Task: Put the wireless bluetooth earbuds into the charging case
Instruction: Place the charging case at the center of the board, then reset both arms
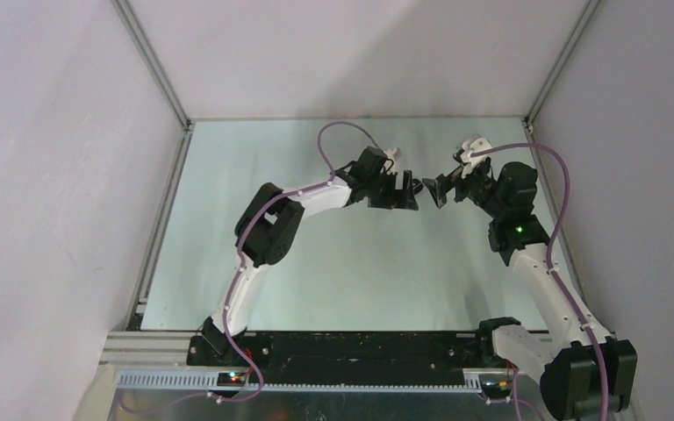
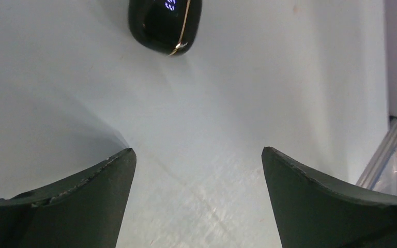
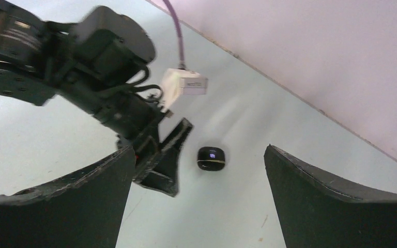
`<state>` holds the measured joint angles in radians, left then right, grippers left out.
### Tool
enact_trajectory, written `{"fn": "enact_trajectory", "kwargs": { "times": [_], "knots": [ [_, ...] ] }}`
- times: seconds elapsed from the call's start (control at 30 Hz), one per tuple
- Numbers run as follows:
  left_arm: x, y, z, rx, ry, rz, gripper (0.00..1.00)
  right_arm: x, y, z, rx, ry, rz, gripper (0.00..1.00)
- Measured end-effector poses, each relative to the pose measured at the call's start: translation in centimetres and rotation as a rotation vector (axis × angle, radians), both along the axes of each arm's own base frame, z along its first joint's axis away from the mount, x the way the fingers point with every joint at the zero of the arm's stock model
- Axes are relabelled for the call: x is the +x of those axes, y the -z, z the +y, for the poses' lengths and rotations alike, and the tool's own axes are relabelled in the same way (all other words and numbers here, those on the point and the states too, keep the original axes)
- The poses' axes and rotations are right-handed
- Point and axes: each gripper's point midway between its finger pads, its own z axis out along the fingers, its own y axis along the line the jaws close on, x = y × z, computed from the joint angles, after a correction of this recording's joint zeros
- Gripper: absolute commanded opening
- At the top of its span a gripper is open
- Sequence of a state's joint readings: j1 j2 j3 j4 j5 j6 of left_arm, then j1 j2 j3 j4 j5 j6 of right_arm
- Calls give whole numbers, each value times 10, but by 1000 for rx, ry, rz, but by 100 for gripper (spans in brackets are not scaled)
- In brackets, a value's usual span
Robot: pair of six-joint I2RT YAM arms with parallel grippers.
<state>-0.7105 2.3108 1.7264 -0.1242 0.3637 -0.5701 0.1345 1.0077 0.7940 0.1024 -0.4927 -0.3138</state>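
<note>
The charging case (image 3: pixel 211 158) is a small glossy black pod with a gold seam and a blue light. It lies shut on the pale table. It also shows at the top of the left wrist view (image 2: pixel 165 26). My left gripper (image 2: pixel 197 150) is open and empty, with the case ahead of its fingertips. My right gripper (image 3: pixel 199 149) is open and empty, facing the case from the other side. In the top view both grippers, left (image 1: pixel 408 189) and right (image 1: pixel 439 189), meet tip to tip at the back middle. No earbuds show in any view.
The left arm's open fingers (image 3: pixel 165 155) and its white wrist camera (image 3: pixel 183 85) stand just left of the case. Grey walls close the table on three sides. Aluminium rails run along the left (image 1: pixel 162 219) and right (image 2: pixel 380 160) edges.
</note>
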Motion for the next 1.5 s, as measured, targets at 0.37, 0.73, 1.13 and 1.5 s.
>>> {"fn": "enact_trajectory", "kwargs": {
  "times": [0.37, 0.73, 1.13, 1.5],
  "knots": [
    [-11, -89, 99, 184, 17, -247, 99, 19, -11, -38, 16, 252, -34, 99],
    [-33, -346, 386, 202, -570, -917, 99, -40, -86, -81, 74, 507, -135, 100],
    [-150, -285, 452, 519, -643, -1027, 99, -152, -144, -88, 270, 438, -245, 99],
    [-161, -249, 463, 569, -684, -972, 99, -131, -64, -87, 166, 472, -113, 99]
  ]
}}
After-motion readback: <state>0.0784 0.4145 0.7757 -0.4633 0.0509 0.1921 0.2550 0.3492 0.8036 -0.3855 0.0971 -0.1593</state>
